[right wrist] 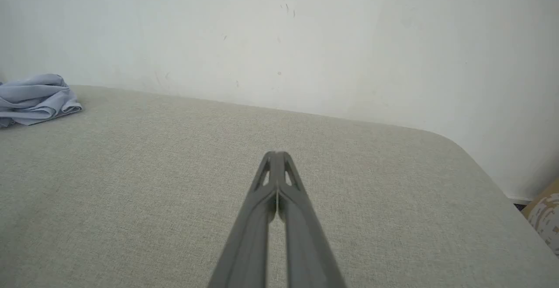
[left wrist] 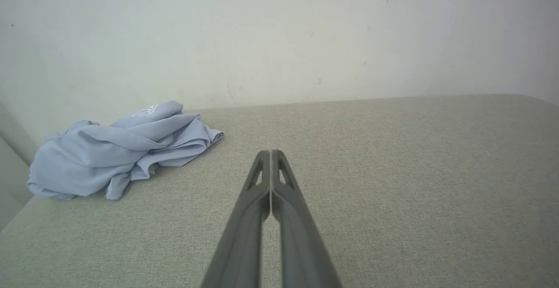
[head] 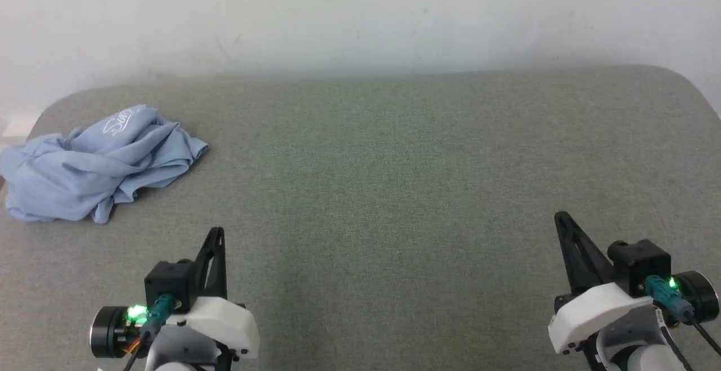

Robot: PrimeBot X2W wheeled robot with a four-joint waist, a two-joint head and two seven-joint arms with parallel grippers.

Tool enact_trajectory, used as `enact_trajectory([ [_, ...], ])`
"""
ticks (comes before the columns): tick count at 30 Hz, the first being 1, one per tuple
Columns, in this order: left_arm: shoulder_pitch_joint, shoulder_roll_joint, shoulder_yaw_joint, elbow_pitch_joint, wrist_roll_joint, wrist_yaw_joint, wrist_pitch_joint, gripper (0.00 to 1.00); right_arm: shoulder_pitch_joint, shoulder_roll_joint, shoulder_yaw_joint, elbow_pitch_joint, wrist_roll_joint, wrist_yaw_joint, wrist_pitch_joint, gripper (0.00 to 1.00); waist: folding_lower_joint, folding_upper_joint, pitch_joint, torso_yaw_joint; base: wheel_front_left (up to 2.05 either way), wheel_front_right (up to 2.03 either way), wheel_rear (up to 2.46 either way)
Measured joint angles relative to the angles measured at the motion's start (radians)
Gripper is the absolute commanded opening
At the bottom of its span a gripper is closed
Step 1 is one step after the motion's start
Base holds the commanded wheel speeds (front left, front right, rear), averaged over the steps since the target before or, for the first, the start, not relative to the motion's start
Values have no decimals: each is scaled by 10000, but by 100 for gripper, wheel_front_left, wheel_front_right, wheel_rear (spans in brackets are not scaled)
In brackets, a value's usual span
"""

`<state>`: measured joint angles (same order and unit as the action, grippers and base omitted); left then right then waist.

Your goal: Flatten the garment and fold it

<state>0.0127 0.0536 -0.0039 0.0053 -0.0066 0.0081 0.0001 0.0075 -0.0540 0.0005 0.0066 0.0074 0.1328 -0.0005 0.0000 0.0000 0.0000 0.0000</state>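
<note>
Head view: we see the garment [head: 101,162] crumpled at the worktop's [head: 394,191] far left corner, our left hand [head: 217,232] and right hand [head: 560,217] clenched empty; flattening, folding all ahead.

Black left claw [head: 217,233] and right claw [head: 561,220], white housings [head: 219,321], green lights [head: 135,312].

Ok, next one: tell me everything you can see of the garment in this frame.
The garment is a light blue shirt of soft, thin-looking fabric, crumpled into a loose heap of folds and not yet flattened. White cursive script shows on its uppermost fold. It lies at the far left of the grey fabric-covered surface, close to the wall and the surface's left edge, and rests on that surface alone.
</note>
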Motion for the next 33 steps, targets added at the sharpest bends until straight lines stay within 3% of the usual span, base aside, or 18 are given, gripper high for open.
enact_trajectory([
  [33,0,0,0,0,0,0,0,0,-1,0,0,0,0,0,0,0,0,1,0,0,0,0,0],
])
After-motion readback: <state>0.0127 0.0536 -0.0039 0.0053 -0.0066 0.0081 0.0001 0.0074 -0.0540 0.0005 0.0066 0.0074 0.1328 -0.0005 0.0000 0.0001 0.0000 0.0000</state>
